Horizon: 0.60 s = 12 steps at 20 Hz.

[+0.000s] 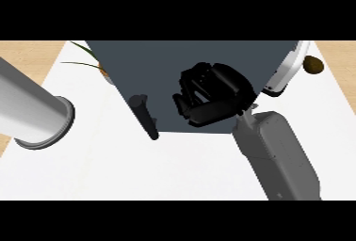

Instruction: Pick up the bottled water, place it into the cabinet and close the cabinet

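Left forearm (31, 106) fills the left side of the frame, big grey tube, closest thing to the lens. The left hand does not show. Right forearm (278, 157) comes up from lower right to the right hand (212, 94), a black mass at centre, over the dark cabinet (139, 61). From this angle I cannot tell how far open that hand is or whether it has anything in it. Bottled water is not visible anywhere. It could be hidden by the hand or already inside the cabinet, no way to say.

Rounded object (287, 70), white with a black base, stands at upper right, just beside the hand. Short dark bar (144, 116) sits at the cabinet's lower left edge, maybe a handle, unclear. Plant (94, 66) pokes out behind the cabinet at upper left. Small brown object (313, 65) lies on the white counter (173, 164) at upper right, past the white object.

Judged step: placing the bottle or just after, door not yet closed. To do it well: if the bottle is held, set it upright well inside, clear of the door's path, and let go before pulling back. Then take the hand out fully, go round to the door's outer face and push it toward the cabinet. Keep the forearm off the door edge.
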### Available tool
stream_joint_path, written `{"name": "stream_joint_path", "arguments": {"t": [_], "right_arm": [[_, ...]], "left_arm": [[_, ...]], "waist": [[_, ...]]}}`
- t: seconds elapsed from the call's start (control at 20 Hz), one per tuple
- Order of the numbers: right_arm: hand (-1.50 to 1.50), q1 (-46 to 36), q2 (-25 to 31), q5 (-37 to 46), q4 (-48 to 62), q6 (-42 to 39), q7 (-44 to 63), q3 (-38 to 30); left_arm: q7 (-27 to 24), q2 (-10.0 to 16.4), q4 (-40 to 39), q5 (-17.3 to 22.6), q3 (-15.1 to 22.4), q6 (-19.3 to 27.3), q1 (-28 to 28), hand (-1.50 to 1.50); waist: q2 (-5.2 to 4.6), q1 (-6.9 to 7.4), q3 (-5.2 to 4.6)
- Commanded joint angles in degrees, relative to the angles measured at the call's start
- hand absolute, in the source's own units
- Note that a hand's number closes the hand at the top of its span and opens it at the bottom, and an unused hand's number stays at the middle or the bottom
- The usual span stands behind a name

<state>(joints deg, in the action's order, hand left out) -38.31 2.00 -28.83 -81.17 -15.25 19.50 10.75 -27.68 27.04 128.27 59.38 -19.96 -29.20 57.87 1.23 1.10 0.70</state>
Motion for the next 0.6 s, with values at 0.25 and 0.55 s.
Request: {"name": "stream_joint_path", "arguments": {"t": [0.25, 0.55], "right_arm": [[1.5, -13.53, -1.91, -1.35, 12.28, 1.09, 1.06, -5.99], [1.5, -13.42, -1.93, -2.43, 13.66, 1.0, -0.75, -5.38]], "left_arm": [[2.99, 0.66, -1.23, 3.2, -2.01, -1.44, -1.48, -1.5], [3.99, -2.04, 1.59, 1.43, -0.29, -2.55, 0.14, -1.5]], "waist": [[-1.69, 1.44, -0.72], [-1.72, 2.53, -0.7]]}}
